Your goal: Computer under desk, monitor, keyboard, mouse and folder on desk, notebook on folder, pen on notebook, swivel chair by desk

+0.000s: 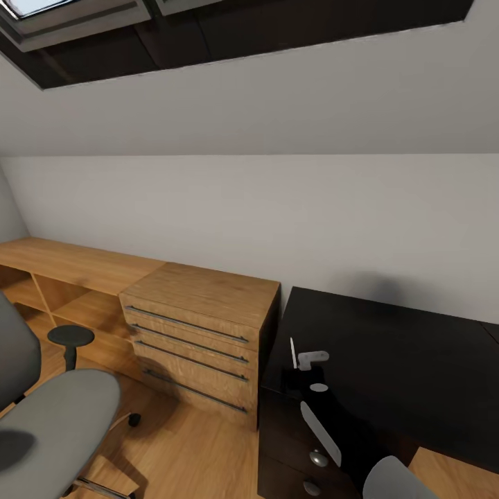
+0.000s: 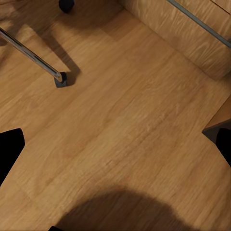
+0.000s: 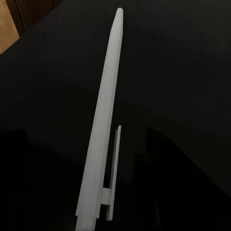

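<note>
one slim white pen (image 3: 103,130) runs the length of the right wrist view, pointing away over the black desk (image 3: 183,72). its clip lies alongside the barrel near the camera end. our right gripper's fingers are lost in the dark around the pen, so we cannot tell whether they are clenched on it or released.

in the head view, our right arm (image 1: 320,430) reaches over the desk's near edge, and a thin white sliver (image 1: 292,350), probably the pen, stands above the desk's left part.

we judge the pen light, rigid and smooth, likely to roll or slip. the best hold seems to be across the barrel near the clip.

the left wrist view looks down on wooden floor (image 2: 125,134) with a chair leg and caster (image 2: 60,79); our left gripper's dark fingertips (image 2: 9,149) sit wide apart, grasping nothing.

the head view shows the swivel chair (image 1: 55,423) and wooden drawer unit (image 1: 201,326) left of the desk.
</note>
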You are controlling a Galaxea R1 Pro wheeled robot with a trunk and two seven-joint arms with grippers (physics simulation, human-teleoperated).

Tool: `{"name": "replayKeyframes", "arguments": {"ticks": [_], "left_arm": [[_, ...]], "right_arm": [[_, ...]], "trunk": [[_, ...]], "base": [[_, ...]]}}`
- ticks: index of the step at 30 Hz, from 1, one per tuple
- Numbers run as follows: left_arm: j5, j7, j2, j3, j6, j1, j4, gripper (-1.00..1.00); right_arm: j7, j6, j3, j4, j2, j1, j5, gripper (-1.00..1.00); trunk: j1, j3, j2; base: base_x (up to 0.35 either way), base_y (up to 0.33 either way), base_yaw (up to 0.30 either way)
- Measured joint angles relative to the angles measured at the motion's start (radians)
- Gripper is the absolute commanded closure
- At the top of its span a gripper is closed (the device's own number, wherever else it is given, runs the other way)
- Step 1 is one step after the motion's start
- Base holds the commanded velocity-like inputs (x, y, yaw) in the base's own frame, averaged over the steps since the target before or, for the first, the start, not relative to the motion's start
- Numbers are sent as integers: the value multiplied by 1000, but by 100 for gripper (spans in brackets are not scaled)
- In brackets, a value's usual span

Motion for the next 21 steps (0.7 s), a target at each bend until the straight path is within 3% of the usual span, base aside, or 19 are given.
{"name": "replayKeyframes", "arguments": {"ticks": [21], "left_arm": [[0, -2, 0, 0, 0, 0, 0, -100]], "right_arm": [[-6, 20, 0, -8, 2, 0, -5, 100]], "trunk": [[0, 0, 0]], "base": [[0, 0, 0]]}}
